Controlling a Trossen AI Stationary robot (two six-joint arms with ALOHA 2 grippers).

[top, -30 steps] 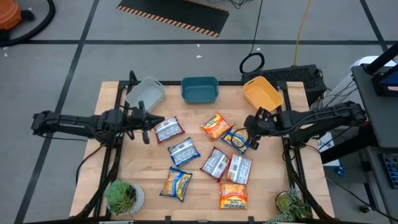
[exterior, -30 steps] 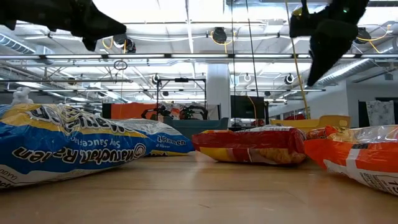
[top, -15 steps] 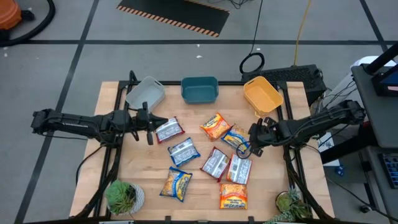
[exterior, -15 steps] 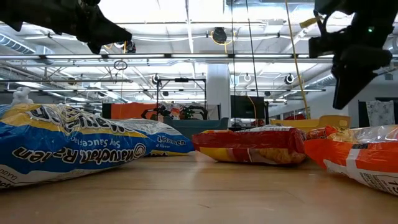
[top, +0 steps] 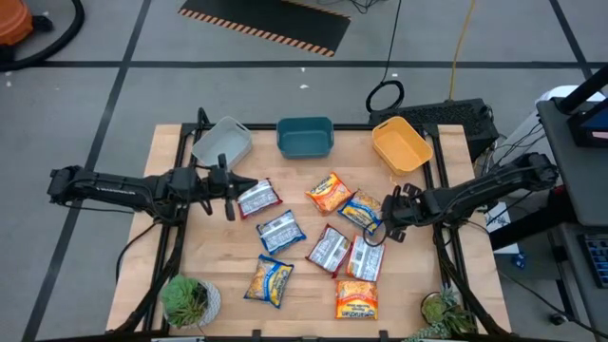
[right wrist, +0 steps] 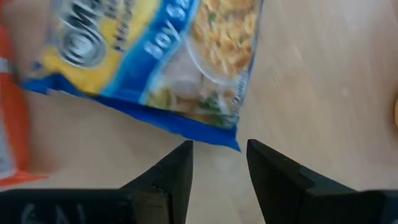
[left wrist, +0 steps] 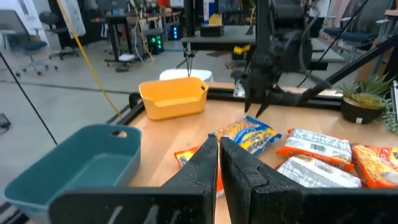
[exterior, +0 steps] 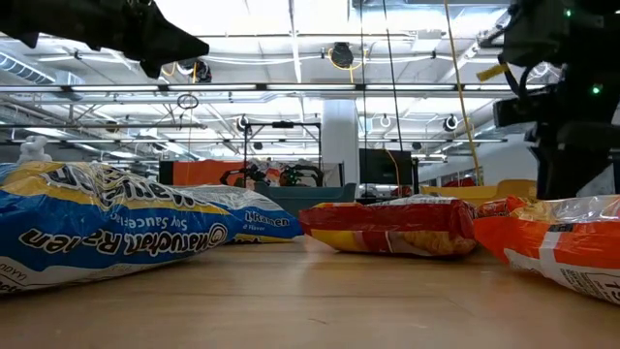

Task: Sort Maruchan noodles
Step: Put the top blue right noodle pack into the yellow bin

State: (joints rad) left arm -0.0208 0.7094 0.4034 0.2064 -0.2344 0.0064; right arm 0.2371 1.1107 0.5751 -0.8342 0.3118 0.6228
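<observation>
Yellow-and-blue noodle packet (top: 362,211), lying flat on the wooden table (top: 199,266) towards its right side, between an orange packet (top: 328,191) and two silver-white packets (top: 367,256) nearer the front edge. This is judged to be the packet now being approached. In the right wrist view its blue-trimmed corner (right wrist: 233,138) lies just ahead of the gap between the two dark fingers (right wrist: 168,177), which stand parted and hold nothing.

Right gripper (top: 388,220), low over the table at the packet's edge nearest the right arm. For a sound pick, the fingers should come down astride that corner, one above the film and one sliding beneath it, and close only once the edge sits well between them; a bite on the crimped seam alone would likely slip.

Left gripper (top: 226,198), clenched on nothing, hanging above the table beside a silver-white packet (top: 256,199) at the left.

Remaining packets: another silver-white (top: 280,231), a yellow-and-blue one (top: 270,281) and an orange one (top: 355,299) near the front. All eight lie loose on the table.

Three tubs along the far edge: grey (top: 222,142), teal (top: 305,136), yellow (top: 400,144). None holds a packet in the overhead view. The yellow tub is the nearest to the approached packet and matches its colour, so is the likely destination.
</observation>
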